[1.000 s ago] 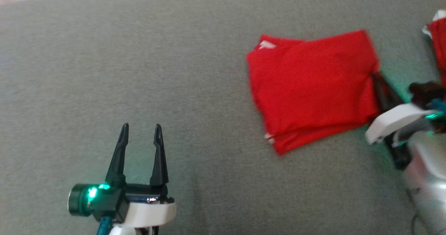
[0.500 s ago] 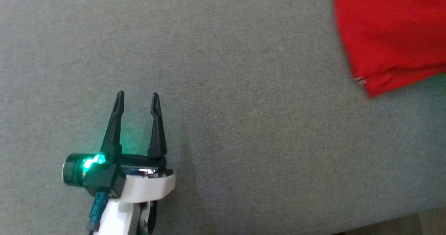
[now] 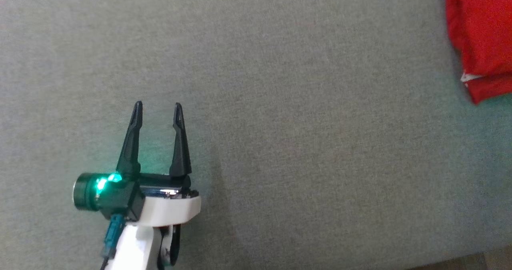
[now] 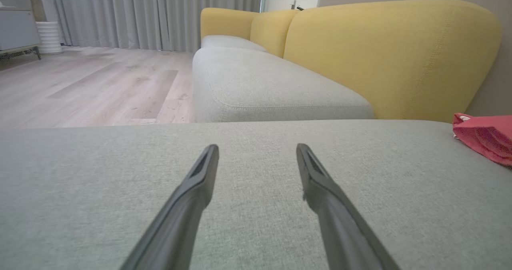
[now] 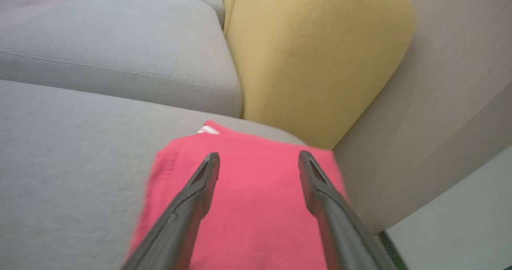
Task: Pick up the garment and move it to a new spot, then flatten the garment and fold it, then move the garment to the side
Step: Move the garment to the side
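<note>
Garment: red folded fabric piece, lying flat at right edge of grey upholstered sofa seat, near yellow padded backrest. This reads as the set-aside spot, so the task looks almost done. Long axis apparently runs along that edge, though the piece is cropped. White trim faces seat's middle. Right gripper: fingers spread, empty, above garment. Left gripper: fingers spread, idle over bare seat, well apart.

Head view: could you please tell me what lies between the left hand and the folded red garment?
In the head view, only bare grey fabric cushion separates the left hand from the folded red garment.
</note>
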